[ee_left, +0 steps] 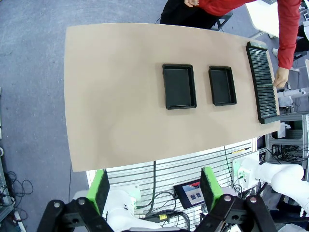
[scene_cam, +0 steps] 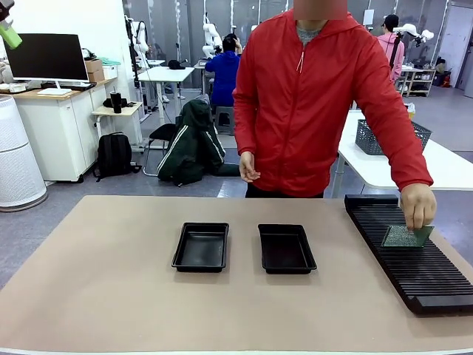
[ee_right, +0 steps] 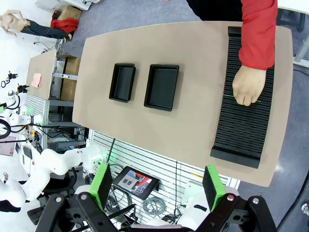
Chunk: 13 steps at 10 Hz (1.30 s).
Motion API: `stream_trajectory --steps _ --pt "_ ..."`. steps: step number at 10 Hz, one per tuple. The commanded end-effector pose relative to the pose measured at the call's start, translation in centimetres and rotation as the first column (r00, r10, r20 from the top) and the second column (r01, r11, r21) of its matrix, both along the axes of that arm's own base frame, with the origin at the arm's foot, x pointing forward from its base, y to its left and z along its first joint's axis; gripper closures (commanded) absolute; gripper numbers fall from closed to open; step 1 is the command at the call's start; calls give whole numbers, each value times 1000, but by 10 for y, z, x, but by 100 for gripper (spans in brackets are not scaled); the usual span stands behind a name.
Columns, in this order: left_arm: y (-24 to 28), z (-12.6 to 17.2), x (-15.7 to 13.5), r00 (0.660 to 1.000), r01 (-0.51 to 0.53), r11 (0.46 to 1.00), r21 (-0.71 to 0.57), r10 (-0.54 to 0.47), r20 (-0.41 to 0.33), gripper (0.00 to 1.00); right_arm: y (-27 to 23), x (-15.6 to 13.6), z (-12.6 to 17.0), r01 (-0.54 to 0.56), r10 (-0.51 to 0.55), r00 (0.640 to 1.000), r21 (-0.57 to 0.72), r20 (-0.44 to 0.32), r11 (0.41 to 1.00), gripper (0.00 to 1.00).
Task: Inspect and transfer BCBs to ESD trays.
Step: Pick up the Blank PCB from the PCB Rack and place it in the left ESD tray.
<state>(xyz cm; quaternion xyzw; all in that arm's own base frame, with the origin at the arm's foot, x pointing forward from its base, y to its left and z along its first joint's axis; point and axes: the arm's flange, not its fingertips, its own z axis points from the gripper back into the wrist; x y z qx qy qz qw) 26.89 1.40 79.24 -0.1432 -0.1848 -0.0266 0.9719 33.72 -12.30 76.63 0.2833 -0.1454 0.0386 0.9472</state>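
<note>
- BCB (scene_cam: pixel 406 236): one green board stands tilted on the rack (scene_cam: pixel 429 274), about halfway along it. A person's hand (scene_cam: pixel 418 205) pinches its top edge.
- I cannot tell whether its lower edge sits in a slot of the rack or only rests on the ribs.
- Two black trays lie on the table (scene_cam: pixel 111 296), to the robot's left of the rack. The near tray (scene_cam: pixel 287 269) is a short way from the rack, and the far tray (scene_cam: pixel 199 267) is just beyond that one. Both look empty.
- Left tool (ee_left: pixel 154 191): fingers spread wide with nothing between them, hanging high over the robot's side of the table, well apart from the rack.
- Right tool (ee_right: pixel 158 186): also spread wide and empty, high up and well apart from the rack.
- Handling, as a judgement: the board looks thin, light and stiff. It will not sag, but it may twist or slip if it is pinched at a corner.
- Its faces likely carry fine parts, so the pads should take it by two opposite bare edges, near the middle of its length, with a light squeeze.
- A flat board lying in a tray gives little room for fingers, so it is better lowered at a slight tilt and let go close to the floor.
</note>
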Motion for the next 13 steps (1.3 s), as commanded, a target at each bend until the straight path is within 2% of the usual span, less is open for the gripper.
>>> stream_trajectory --steps 1,13 --pt "0 -1 -2 1000 -2 1000 -1 2 4 0 2 -2 -1 -4 4 1000 4 3 1000 0" --pt "0 -1 -2 1000 -2 1000 -1 2 4 0 2 -2 -1 -4 4 1000 4 3 1000 0"
